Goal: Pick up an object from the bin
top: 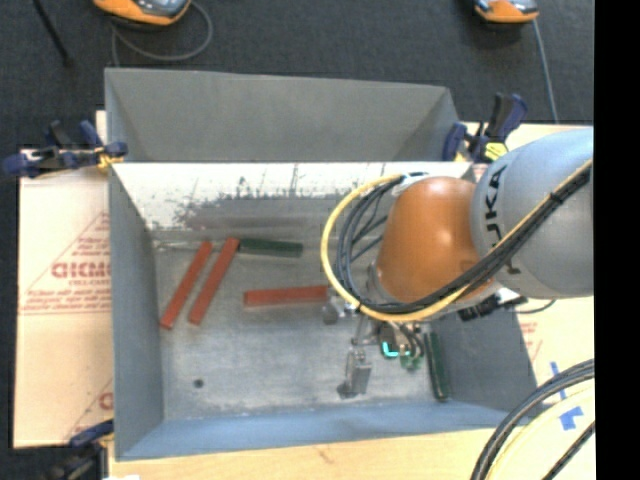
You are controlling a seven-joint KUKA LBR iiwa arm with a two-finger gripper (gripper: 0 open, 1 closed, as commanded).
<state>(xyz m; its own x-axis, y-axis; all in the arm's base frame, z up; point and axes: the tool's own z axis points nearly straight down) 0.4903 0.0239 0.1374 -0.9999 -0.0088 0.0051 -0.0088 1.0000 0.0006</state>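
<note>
Gripper (355, 371) hangs low over the grey floor near the front of the bin (130, 298), toward its right side. Whether it is open or shut cannot be told. A dark green stick (437, 370) lies just to its right, by the wall. A red stick (285, 295) lies near it, up and to the left. Two more red sticks (187, 286) lie side by side on the left. Another green stick (268, 248) lies at the back.

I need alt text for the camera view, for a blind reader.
A robot arm reaches from the right into a grey bin, its tool low near the front wall. Three red-orange sticks and a dark green stick lie left of it, another green stick right of it.
</note>
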